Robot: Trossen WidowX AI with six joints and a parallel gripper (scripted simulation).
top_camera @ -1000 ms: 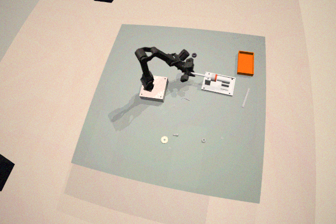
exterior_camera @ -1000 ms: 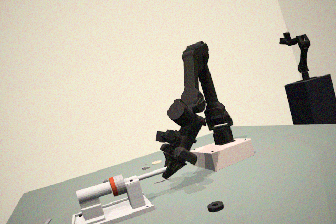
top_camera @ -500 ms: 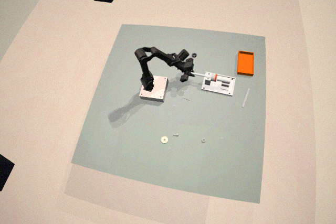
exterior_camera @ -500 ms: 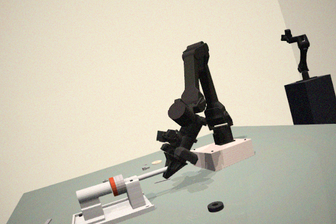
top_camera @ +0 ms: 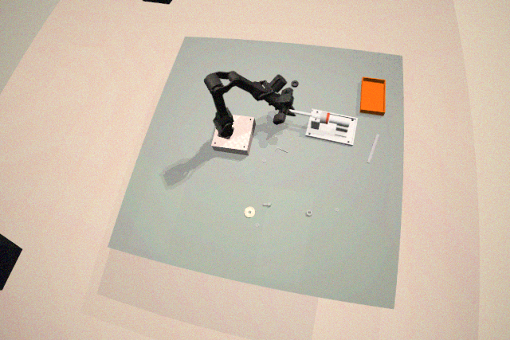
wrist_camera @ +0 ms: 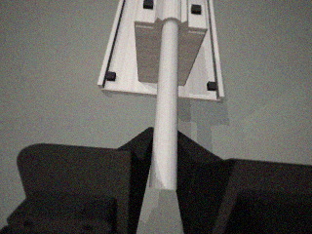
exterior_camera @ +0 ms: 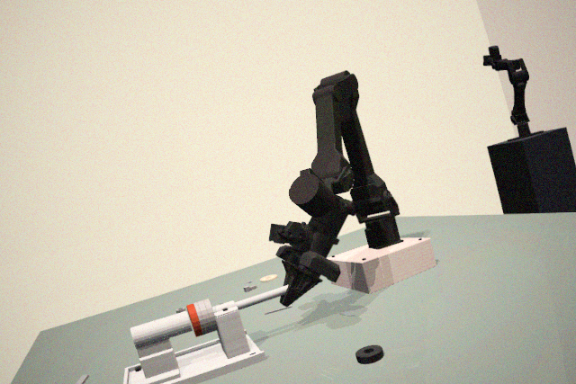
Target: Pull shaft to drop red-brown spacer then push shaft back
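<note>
My gripper (top_camera: 292,111) (exterior_camera: 285,294) (wrist_camera: 162,134) is shut on the white shaft (top_camera: 301,112) (exterior_camera: 261,298) (wrist_camera: 168,93) near its free end. The shaft runs through the support block (exterior_camera: 233,332) (wrist_camera: 146,56). The red-brown spacer (top_camera: 327,117) (exterior_camera: 193,319) sits up in line with the shaft, against the end of the white cylindrical housing (top_camera: 340,120) (exterior_camera: 160,327). Pale spacers (top_camera: 322,116) (exterior_camera: 204,316) sit beside it, between it and the support block. No spacer shows on the base plate. The shaft's far end is hidden. The spacers are out of the wrist view.
The fixture's white base plate (top_camera: 329,141) (wrist_camera: 128,92) lies under the housing. A dark ring (top_camera: 295,84) (exterior_camera: 369,353) lies near the arm. An orange tray (top_camera: 372,96) stands beyond the fixture, and a pale bar (top_camera: 373,148) lies beside it. A cream disc (top_camera: 249,212) (exterior_camera: 268,278) lies farther off.
</note>
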